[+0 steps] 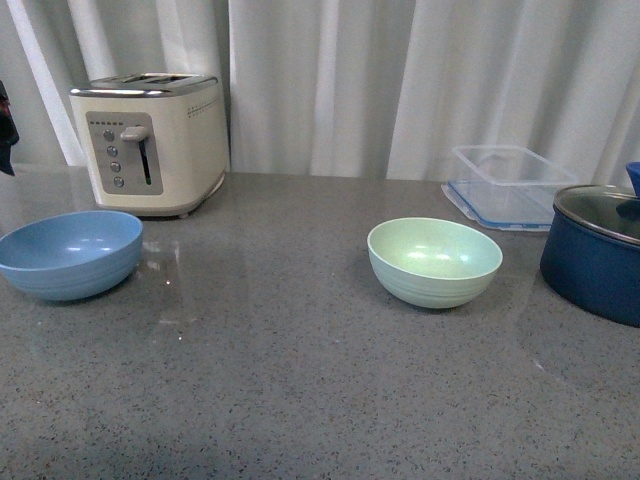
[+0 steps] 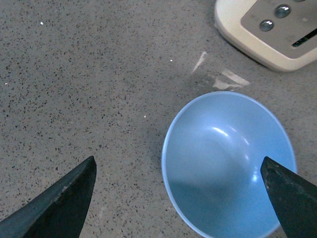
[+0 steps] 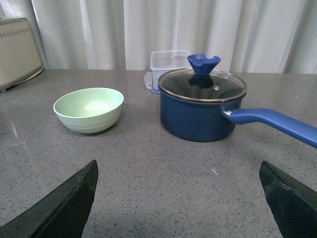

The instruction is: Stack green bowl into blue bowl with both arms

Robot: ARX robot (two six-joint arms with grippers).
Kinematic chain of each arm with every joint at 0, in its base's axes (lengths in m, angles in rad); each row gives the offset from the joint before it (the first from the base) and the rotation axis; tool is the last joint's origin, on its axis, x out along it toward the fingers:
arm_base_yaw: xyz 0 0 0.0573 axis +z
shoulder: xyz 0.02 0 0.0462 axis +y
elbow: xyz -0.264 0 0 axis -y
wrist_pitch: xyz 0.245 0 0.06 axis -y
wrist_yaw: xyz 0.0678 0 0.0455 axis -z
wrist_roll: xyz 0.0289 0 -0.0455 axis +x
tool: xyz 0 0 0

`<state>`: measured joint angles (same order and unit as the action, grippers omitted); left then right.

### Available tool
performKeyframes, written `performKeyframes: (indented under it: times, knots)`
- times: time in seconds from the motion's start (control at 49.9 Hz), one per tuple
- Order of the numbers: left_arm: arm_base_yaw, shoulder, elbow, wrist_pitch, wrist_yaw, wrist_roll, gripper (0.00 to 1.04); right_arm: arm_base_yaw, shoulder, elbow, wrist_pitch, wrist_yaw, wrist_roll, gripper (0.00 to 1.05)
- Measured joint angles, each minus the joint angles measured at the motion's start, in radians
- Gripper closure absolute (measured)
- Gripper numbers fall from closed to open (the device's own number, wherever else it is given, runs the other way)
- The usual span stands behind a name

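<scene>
The blue bowl (image 1: 70,252) sits empty at the left edge of the grey counter, in front of the toaster. The green bowl (image 1: 434,260) sits empty right of centre. Only a bit of my left gripper shows in the front view, at the left edge. In the left wrist view my left gripper (image 2: 178,198) is open above the counter; the blue bowl (image 2: 228,163) lies below it, mostly toward one fingertip (image 2: 292,198). In the right wrist view my right gripper (image 3: 178,198) is open and empty low over the counter, well short of the green bowl (image 3: 89,109).
A cream toaster (image 1: 150,140) stands at the back left. A clear plastic container (image 1: 505,185) sits at the back right. A dark navy pot with glass lid (image 1: 598,250) stands at the right edge; its long handle (image 3: 277,124) sticks out sideways.
</scene>
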<state>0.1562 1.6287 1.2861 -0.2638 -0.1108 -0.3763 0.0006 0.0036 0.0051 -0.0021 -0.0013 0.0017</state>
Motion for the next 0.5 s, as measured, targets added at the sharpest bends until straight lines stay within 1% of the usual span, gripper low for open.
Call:
performKeyframes:
  times: [0.201, 0.481, 0.501]
  knots:
    - [-0.003, 0.131, 0.051, -0.011, -0.001, -0.014, 0.07, 0.0, 0.0, 0.0, 0.0, 0.0, 0.0, 0.1]
    - [-0.024, 0.23, 0.087, -0.013, -0.013, -0.027, 0.07, 0.0, 0.0, 0.0, 0.0, 0.0, 0.0, 0.1]
    - [-0.027, 0.237, 0.089, -0.013, -0.013, -0.026, 0.09, 0.0, 0.0, 0.0, 0.0, 0.0, 0.0, 0.1]
